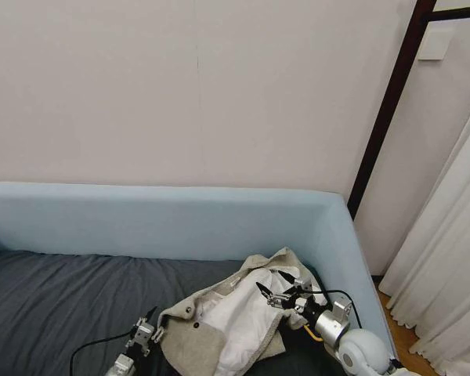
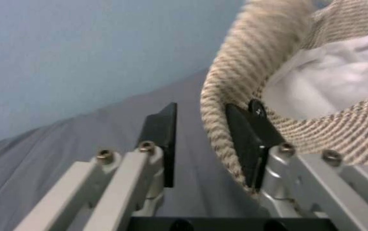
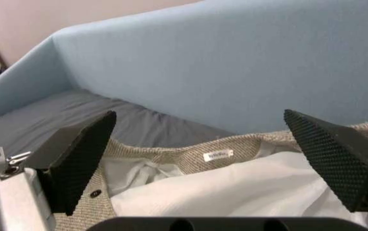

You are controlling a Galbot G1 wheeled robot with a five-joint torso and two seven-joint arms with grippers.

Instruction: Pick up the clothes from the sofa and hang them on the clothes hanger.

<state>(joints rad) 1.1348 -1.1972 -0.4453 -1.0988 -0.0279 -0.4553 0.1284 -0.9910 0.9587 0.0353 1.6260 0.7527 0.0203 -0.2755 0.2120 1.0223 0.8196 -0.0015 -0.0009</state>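
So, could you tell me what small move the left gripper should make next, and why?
Probably close the left gripper: its fingers stand open, and the rolled edge of the beige knitted jacket with white lining appears to lie between them, against one pad. The right gripper hovers open over the lining.

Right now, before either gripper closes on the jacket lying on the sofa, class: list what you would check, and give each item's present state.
1. The left gripper is open: ok.
2. The edge of the beige knit jacket lies between the left fingers: ok.
3. The right gripper is open: ok.
4. The right gripper is over the jacket's collar label: not ok.
5. Either gripper has the jacket clamped: not ok.
6. The right gripper's pads touch the fabric: cannot tell.
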